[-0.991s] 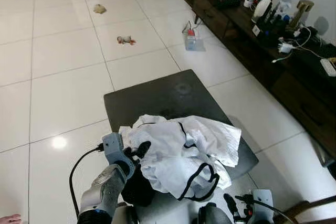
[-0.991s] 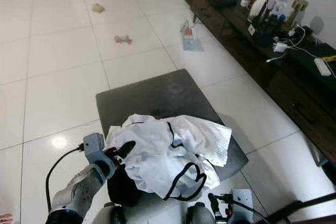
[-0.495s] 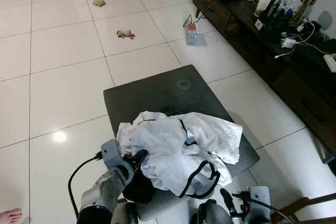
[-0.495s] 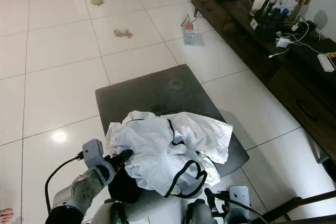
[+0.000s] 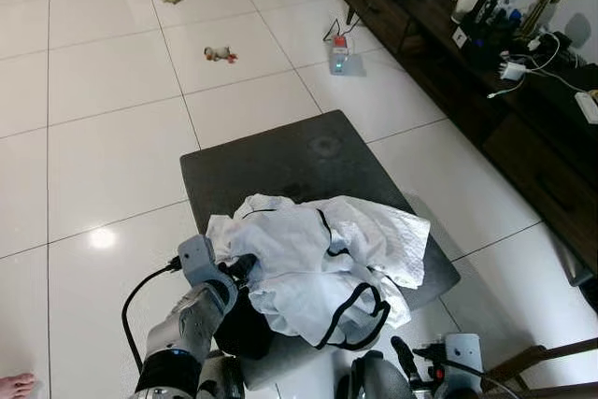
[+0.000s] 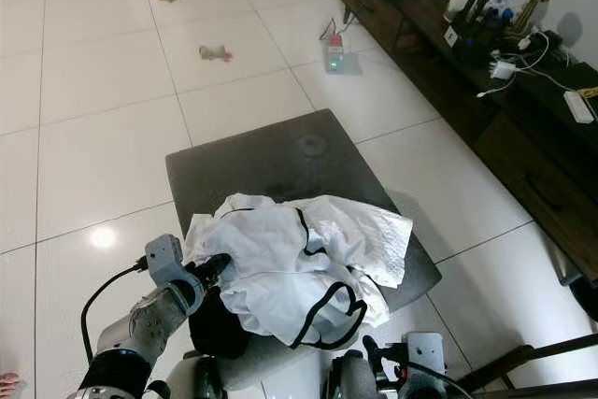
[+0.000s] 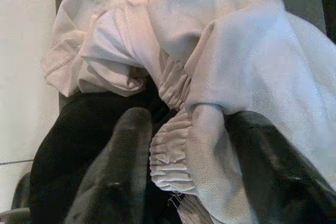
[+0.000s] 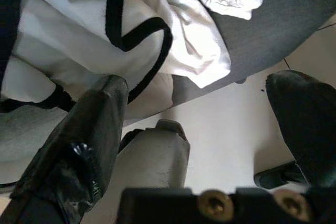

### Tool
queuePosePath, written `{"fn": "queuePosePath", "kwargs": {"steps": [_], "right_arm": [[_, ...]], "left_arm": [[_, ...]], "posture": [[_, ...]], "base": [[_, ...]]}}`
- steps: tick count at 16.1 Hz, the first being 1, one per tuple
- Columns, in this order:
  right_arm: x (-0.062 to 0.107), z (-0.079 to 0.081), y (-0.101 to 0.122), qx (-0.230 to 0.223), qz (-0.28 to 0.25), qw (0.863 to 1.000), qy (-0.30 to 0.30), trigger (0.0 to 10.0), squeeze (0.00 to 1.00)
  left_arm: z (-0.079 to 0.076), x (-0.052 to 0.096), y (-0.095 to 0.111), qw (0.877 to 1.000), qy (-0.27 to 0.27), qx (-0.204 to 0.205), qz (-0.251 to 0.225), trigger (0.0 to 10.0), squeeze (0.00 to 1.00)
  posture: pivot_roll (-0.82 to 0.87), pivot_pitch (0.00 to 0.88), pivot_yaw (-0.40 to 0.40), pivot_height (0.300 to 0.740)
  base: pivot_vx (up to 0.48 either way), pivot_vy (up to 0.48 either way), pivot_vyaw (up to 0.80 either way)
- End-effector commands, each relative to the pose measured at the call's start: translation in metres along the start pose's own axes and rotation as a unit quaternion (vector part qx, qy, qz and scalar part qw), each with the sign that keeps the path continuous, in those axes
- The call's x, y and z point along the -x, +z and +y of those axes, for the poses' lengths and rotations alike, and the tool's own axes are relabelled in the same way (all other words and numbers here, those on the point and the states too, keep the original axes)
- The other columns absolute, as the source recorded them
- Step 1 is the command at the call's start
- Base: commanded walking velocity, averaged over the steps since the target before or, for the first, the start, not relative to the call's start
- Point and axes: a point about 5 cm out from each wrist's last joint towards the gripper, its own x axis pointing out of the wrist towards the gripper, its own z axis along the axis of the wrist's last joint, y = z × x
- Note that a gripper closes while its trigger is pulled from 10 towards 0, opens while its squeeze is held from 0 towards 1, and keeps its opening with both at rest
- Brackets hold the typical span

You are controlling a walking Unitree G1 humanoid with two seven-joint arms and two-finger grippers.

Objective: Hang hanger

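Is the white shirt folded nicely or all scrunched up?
Scrunched up. The white shirt lies in a rumpled heap on the dark table, full of creases.

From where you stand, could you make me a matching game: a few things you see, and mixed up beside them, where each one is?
Things:
1. white garment
2. left end effector
3. right end effector
4. small toy

Places:
A. on the floor tiles beyond the table
B. heaped on the dark table
C. low, off the table's near edge
D. at the garment's left edge

Pairs: 1-B, 2-D, 3-C, 4-A
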Motion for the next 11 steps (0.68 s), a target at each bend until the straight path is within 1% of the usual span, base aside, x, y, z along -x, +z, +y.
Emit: {"fn": "queuePosePath", "kwargs": {"steps": [1,6,11], "right_arm": [[0.0059,-0.0008,-0.0098,-0.003,0.019,1.0,-0.003,10.0,0.0],[0.0048,0.0019,-0.0069,0.004,0.021,1.0,0.003,10.0,0.0],[0.0025,0.0035,-0.0046,0.008,0.025,1.0,0.007,10.0,0.0]], "left_arm": [[0.0035,-0.0005,-0.0058,1.0,0.01,0.006,0.011,0.0,0.0],[0.0056,-0.0018,-0.0064,1.0,0.02,0.006,0.018,0.0,0.0],[0.0062,-0.003,-0.0001,1.0,0.022,0.007,0.01,0.0,0.0]], "posture": [[-0.06,0.306,-0.073,0.649],[-0.06,0.297,-0.073,0.649],[-0.05,0.285,-0.07,0.649]], "base": [[0.0,0.0,0.0],[0.0,0.0,0.0],[0.0,0.0,0.0]]}}
